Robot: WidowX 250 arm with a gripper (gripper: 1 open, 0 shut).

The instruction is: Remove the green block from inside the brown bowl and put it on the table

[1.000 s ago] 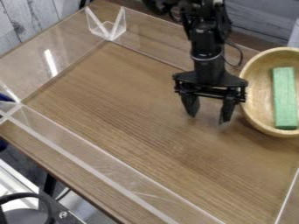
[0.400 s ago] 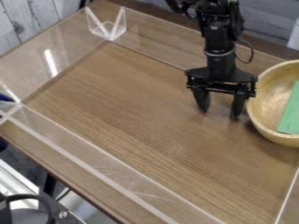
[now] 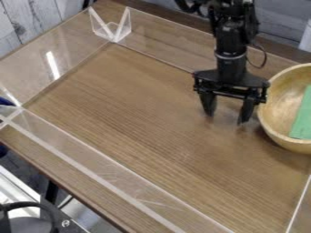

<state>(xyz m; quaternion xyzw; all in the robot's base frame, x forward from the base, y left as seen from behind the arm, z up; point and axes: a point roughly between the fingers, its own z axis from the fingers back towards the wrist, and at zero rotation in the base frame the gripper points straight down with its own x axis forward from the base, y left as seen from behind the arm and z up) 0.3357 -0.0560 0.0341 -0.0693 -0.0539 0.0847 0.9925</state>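
The end effector (image 3: pixel 231 103), fingers spread wide and empty, points down at the worktop (image 3: pixel 134 118) just beside the bowl (image 3: pixel 286 114) at the right edge; the block (image 3: pixel 304 114) lies inside the bowl, partly cut off

The brown bowl (image 3: pixel 286 109), light tan wood with thick walls and a rounded rim, is sitting upright at the right edge of the wood-grain worktop (image 3: pixel 134 118). The green block (image 3: pixel 304 116), a flat bright-green bar, is lying inside it, partly cut off by the frame.
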